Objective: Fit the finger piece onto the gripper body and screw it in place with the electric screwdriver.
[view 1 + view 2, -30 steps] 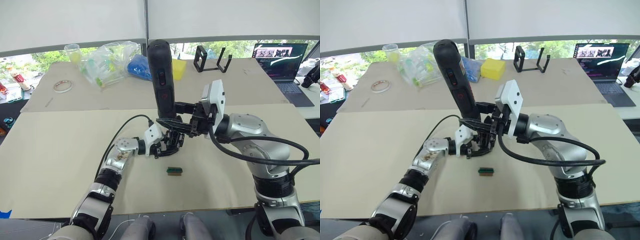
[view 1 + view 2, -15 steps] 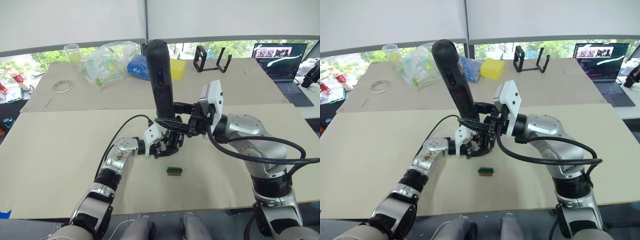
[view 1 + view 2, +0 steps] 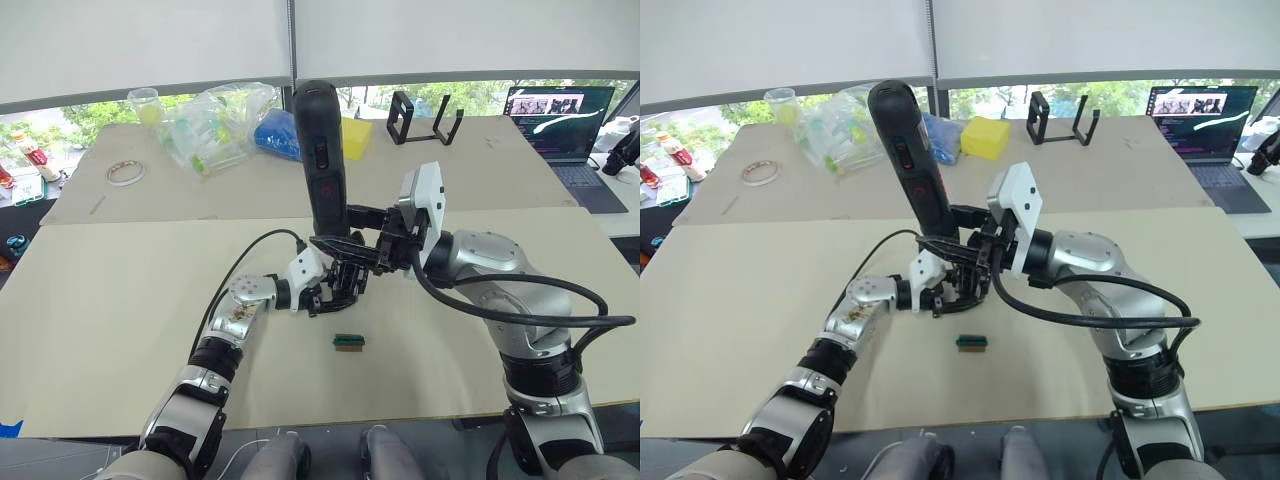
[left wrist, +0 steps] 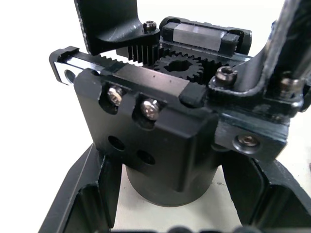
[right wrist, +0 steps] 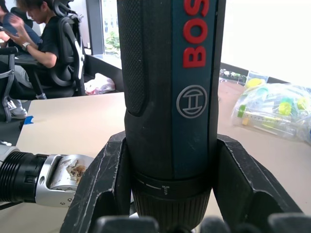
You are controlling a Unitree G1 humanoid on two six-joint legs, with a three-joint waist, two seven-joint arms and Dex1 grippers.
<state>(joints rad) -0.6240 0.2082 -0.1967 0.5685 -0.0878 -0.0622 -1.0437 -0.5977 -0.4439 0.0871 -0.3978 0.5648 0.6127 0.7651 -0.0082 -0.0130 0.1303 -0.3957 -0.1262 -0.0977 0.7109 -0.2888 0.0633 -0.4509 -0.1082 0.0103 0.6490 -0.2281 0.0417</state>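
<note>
Left claw point(image 3: 340, 285) clamps gripper body point(image 4: 155, 145) | right claw point(image 3: 372, 240) clamps electric screwdriver point(image 3: 322, 150)

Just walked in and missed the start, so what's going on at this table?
The robot is screwing a small assembly together. Its left gripper is clamped on the gripper body, holding it on the table. Its right gripper holds the electric screwdriver nearly upright, tip down over the body. The finger piece lies across the top of the body. A small green-and-brown block lies on the table just in front.
</note>
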